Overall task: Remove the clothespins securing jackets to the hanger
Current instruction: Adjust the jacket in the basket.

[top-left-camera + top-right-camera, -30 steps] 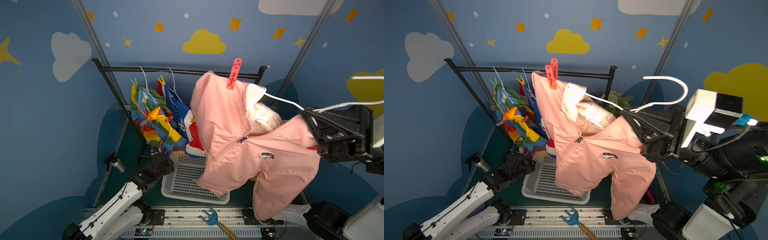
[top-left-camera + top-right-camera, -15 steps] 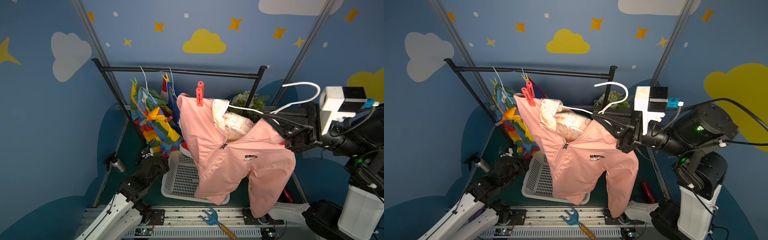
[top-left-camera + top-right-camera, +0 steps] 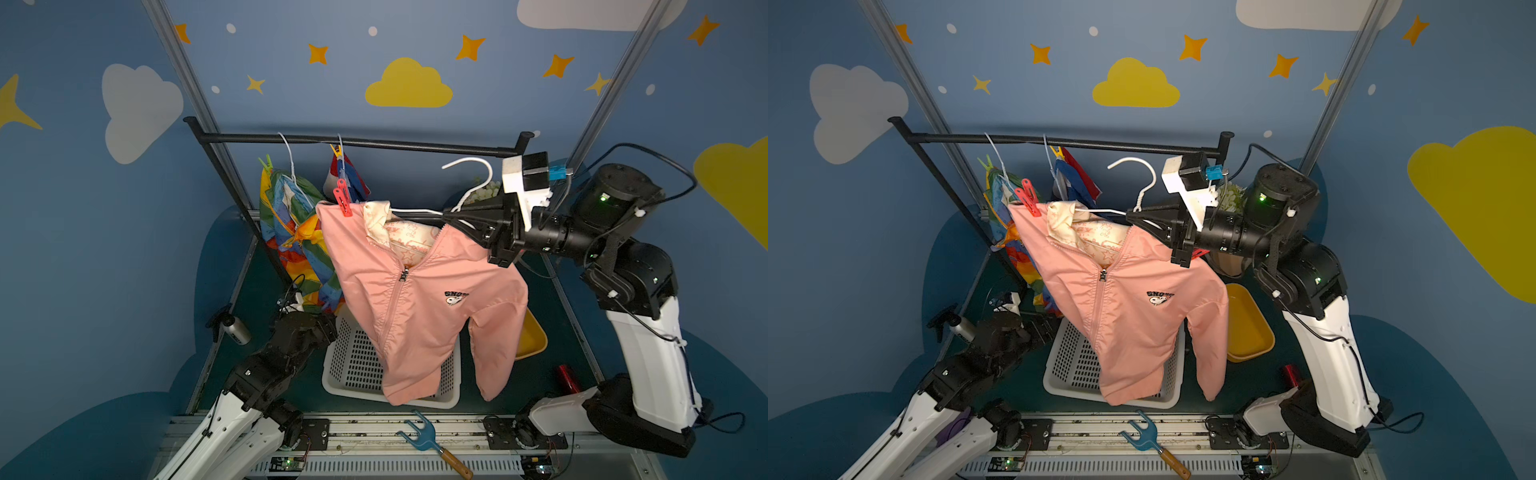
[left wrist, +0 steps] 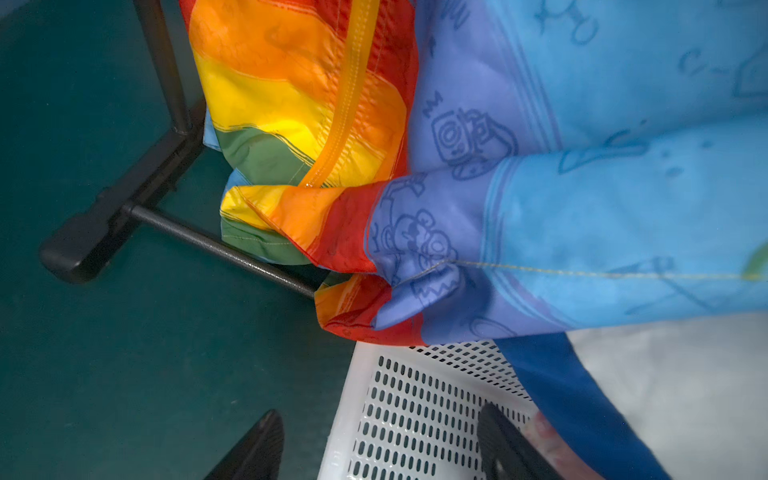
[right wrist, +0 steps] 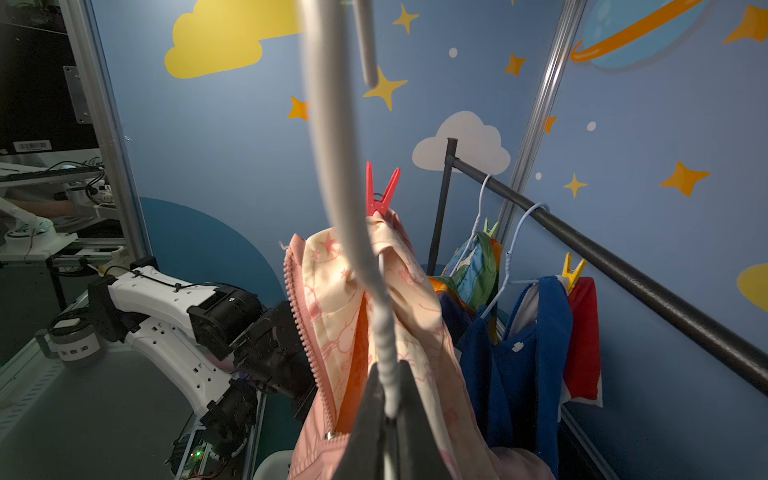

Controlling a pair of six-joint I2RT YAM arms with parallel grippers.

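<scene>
**Left pincer** (image 4: pixel 376 444): the jaws stand wide apart and empty, over a corner of the white perforated plastic basket (image 3: pixel 357 365) on the counter. Over the last second they have widened. The left arm has also risen a little.

**Rainbow-striped zip jacket** (image 3: pixel 291 232) and **blue, white and red jacket** (image 5: pixel 519 365): no change. Both hang from the black metal rail (image 3: pixel 374 143). A green plastic clothespin (image 3: pixel 266 162) and a yellow plastic clothespin (image 5: pixel 573 270) remain clipped at their shoulders.

**Red plastic clothespin** (image 3: pixel 343 202): clipped to the shoulder of the plain pink zip jacket (image 3: pixel 415 316), on the side away from the right arm. Part of another red peg shows on the other shoulder, by the right pincer.

**White wire hanger** (image 5: pixel 386 353): off the rail. A second ago it was held high and close to the top cameras. It has since been carried down and back, so the pink jacket now hangs over the basket.

**Right pincer** (image 3: pixel 448 215): clamped on the hanger's wire beside the collar.

**Consequence:** the red peg away from the right arm now appears to sit within the left arm's reach. Removing it is probably the next step, with the rail pegs to follow.
</scene>
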